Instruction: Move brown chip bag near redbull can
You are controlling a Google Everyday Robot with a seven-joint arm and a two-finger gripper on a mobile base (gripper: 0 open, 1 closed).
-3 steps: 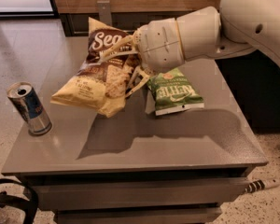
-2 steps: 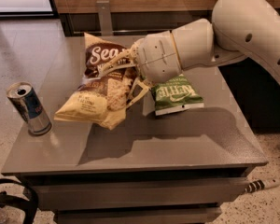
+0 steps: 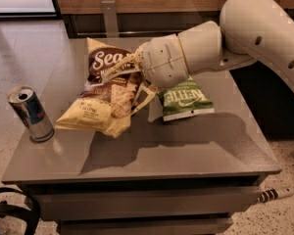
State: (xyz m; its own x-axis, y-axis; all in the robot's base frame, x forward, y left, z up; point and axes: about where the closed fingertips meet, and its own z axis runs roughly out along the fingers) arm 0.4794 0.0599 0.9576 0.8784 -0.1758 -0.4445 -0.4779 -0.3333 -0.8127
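Gripper [image 3: 126, 84] at centre of frame, opening on the right edge of the brown chip bag [image 3: 95, 109]. I see the bag left of centre above the table [image 3: 186, 151], near the redbull can [image 3: 31, 114] at far left, not touching. Green Kettle bag [image 3: 183, 99] lies just right.

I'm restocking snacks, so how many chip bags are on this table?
2. The brown chip bag hangs left of centre above the table, in the opening pincer; the green Kettle bag lies just right of it. Nothing suggests a hidden third.
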